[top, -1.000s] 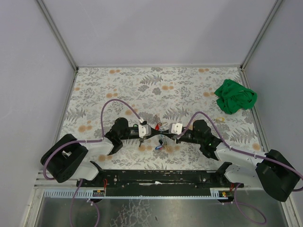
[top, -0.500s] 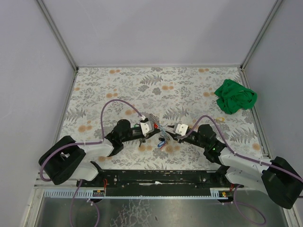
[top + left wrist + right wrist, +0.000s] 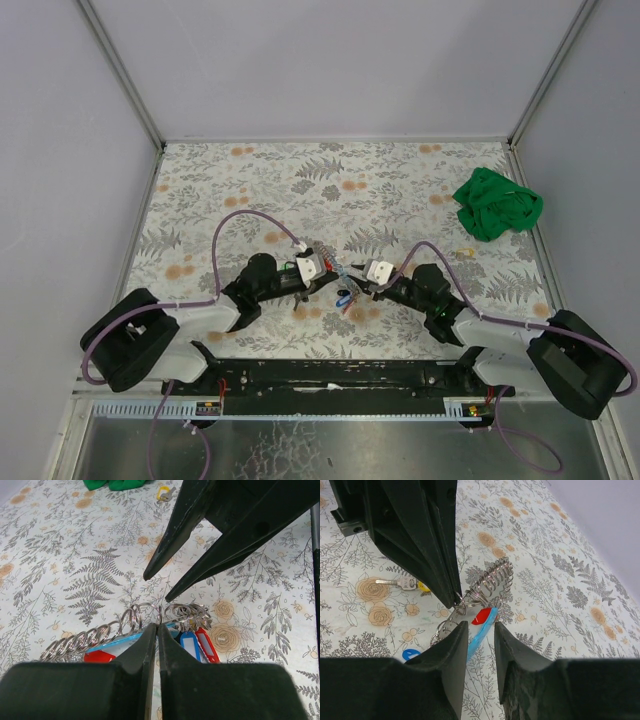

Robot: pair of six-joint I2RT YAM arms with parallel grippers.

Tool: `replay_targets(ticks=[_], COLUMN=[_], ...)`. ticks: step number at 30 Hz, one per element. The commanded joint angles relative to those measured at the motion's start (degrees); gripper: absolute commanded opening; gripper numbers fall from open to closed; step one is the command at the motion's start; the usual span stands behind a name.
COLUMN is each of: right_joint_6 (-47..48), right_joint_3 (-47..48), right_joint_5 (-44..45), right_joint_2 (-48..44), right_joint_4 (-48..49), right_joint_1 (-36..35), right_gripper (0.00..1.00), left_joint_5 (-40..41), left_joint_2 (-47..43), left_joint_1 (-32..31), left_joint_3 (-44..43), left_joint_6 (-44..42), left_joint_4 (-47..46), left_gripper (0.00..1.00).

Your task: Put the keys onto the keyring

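I see rings (image 3: 132, 622) of bright polished metal; tags (image 3: 190, 645) glossy plastic; key (image 3: 400, 583) dull metal, yellow plastic cap; cloth (image 3: 497, 205) soft, crumpled; table (image 3: 250, 180) matt print.

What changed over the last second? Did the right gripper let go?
The right gripper opened and drew back slightly toward its own base, away from the keyring bunch. The left gripper stays shut on one of its rings, nearly where it was. The green cloth has not moved.
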State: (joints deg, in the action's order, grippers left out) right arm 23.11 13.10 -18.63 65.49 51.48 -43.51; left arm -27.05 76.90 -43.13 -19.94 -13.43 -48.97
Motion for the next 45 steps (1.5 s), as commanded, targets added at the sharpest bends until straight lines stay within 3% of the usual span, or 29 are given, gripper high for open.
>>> replay_targets(ticks=[1,10,14,21,27,34,40,45], right_joint_6=[-0.9,-2.7,-3.4,-8.2,-12.4,-1.0,4.3,6.8], right_joint_3=[2.2,5.9,10.1,13.1,17.4,15.1,14.6,12.4], right_joint_5=[-0.8,-4.5,-7.5,7.2,6.7,1.3,-11.0,-8.0], right_joint_2=[1.7,5.5,6.7,2.0,-5.7,-10.9,-10.1,-7.2], right_joint_4=[6.7,7.0,-1.8,-13.7,-29.7,-35.6,-35.6,-30.3], right_joint_1=[-0.4,-0.4,-0.4,-0.4,-0.3,-0.3,-0.3,-0.3], right_gripper=[0.34,0.36,0.37,0.37,0.43,0.46,0.40,0.38], left_joint_5=[-2.1,-7.3,-6.4,-3.7,-3.2,-3.5,-3.0,-3.5], left_joint_2=[-1.9,-2.2,-3.6,-6.6,-5.9,-6.7,-7.4,-7.6], left_joint_1=[-0.5,-1.5,-1.9,-1.9,-1.9,-1.9,-1.9,-1.9], left_joint_3=[-1.5,-3.3,-3.4,-1.1,-1.3,-1.5,-1.5,-1.1], left_joint_6=[-2.7,-8.7,-10.6,-12.0,-12.7,-14.9,-14.5,-14.3], left_joint_4=[0.8,7.5,9.2,7.0,7.4,8.7,8.4,8.1], left_gripper=[0.00,0.00,0.00,0.00,0.01,0.00,0.01,0.01])
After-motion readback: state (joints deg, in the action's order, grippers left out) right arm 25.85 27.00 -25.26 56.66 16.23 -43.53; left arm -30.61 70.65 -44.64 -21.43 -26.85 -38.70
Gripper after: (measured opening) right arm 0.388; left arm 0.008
